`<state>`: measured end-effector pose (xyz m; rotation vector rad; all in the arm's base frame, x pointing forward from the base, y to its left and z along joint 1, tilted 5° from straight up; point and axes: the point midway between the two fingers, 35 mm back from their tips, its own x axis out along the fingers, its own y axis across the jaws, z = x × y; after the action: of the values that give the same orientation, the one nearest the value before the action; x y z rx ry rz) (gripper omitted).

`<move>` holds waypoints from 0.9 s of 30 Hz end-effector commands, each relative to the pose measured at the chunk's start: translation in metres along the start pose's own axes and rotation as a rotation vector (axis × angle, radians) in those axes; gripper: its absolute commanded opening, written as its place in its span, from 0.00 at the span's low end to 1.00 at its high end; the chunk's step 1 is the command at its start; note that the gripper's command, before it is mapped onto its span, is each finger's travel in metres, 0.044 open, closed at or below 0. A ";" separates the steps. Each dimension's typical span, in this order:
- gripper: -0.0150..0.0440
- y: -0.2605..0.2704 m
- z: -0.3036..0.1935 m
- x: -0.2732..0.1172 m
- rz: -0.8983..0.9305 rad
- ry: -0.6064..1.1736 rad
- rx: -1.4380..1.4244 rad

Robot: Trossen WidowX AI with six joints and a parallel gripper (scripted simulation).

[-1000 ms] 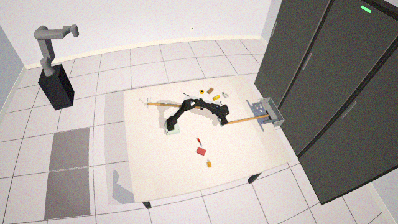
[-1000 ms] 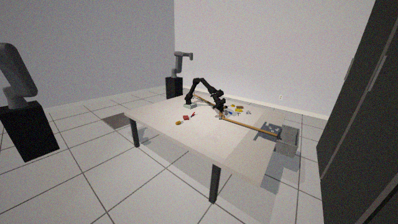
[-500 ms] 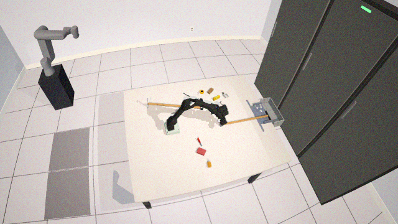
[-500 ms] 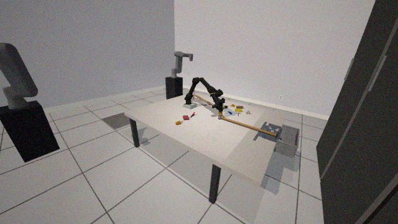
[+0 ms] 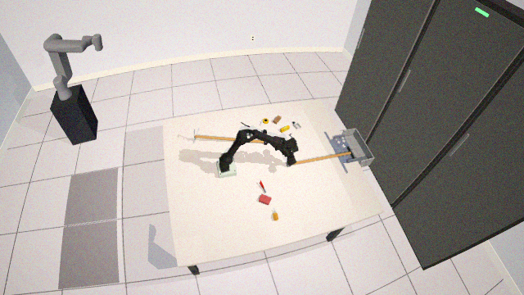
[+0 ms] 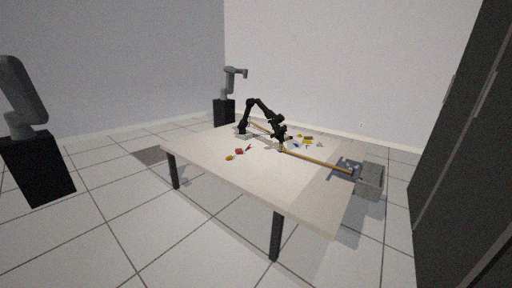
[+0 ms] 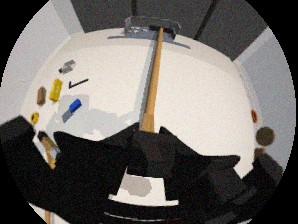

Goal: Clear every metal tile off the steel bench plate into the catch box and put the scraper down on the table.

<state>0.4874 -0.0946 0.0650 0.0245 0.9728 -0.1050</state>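
My gripper (image 5: 291, 163) (image 6: 281, 149) (image 7: 149, 127) is shut on the near end of the long scraper's wooden handle (image 5: 323, 158) (image 6: 314, 159) (image 7: 154, 80), low over the table. The handle runs out over the blue-grey steel plate (image 5: 336, 147) (image 6: 339, 168). Its dark head is at the plate's far side, by the grey catch box (image 5: 370, 148) (image 6: 370, 189) (image 7: 152, 21). Several small pale tiles (image 5: 344, 143) (image 6: 349, 161) lie on the plate, to the left of the handle in the wrist view. The box's contents are too small to tell.
A second long wooden-handled tool (image 5: 221, 138) lies behind the arm. Left of my gripper in the wrist view lie a yellow block (image 7: 56, 90), a brown block (image 7: 41, 96), a blue item (image 7: 75, 105) and a black hex key (image 7: 78, 83). A red block (image 5: 265, 199) and orange item (image 5: 275, 215) lie opposite.
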 end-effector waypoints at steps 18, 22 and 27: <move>0.25 -0.003 -0.018 -0.026 0.001 -0.014 0.000; 0.25 -0.004 -0.023 -0.030 0.001 -0.014 0.000; 0.25 -0.004 -0.028 -0.036 0.000 -0.014 0.000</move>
<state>0.4464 -0.0937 0.0741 0.0236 0.9726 -0.1055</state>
